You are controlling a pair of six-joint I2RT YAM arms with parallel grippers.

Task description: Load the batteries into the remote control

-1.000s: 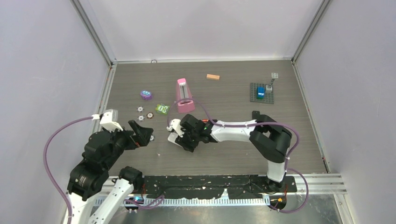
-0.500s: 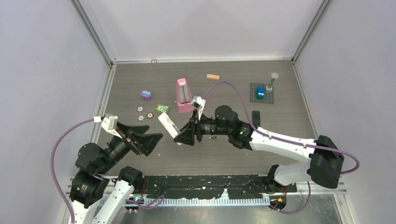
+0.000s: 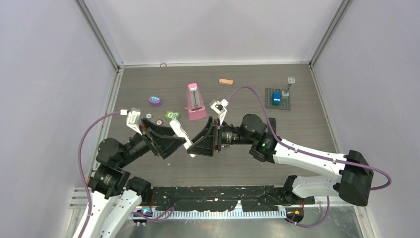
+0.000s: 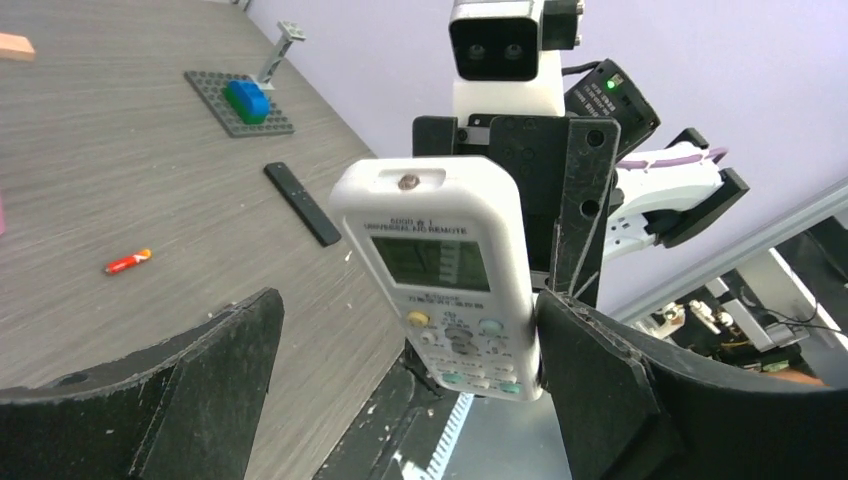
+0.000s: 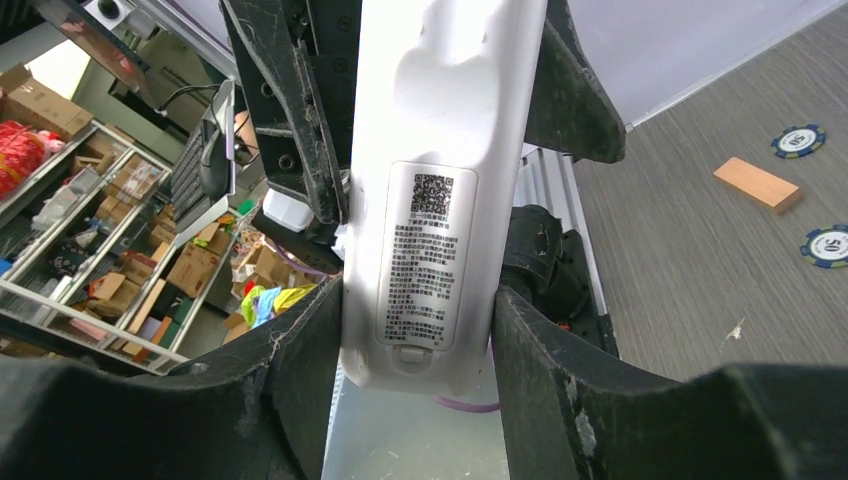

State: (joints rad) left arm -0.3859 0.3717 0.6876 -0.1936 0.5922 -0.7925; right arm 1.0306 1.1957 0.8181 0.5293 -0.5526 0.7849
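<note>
The remote control (image 4: 440,260) is up in the air between the two arms, well above the table. The right gripper (image 5: 418,360) clamps its lower end by the two long edges, jaws about half spread. The left gripper (image 4: 405,370) stands around it with jaws wide apart: one finger (image 4: 590,390) is just beside the remote's edge and the other (image 4: 200,390) is well clear, so it grips nothing.

This looks like a hand-over, or a second hold to steady the remote. To do it well, the left jaws should close on the long edges higher up, off the buttons and off the back. The right should let go only once that hold is firm (smooth plastic may slip or twist).

I can find only one battery (image 4: 128,262), a small red-orange cell lying on the table, well apart from both grippers.

As for containers, the battery bay on the remote's back (image 5: 425,260) appears shut under its labelled cover, so I cannot tell whether it holds cells. The grey baseplate (image 4: 270,125) further off carries a blue brick (image 4: 246,98)
</note>
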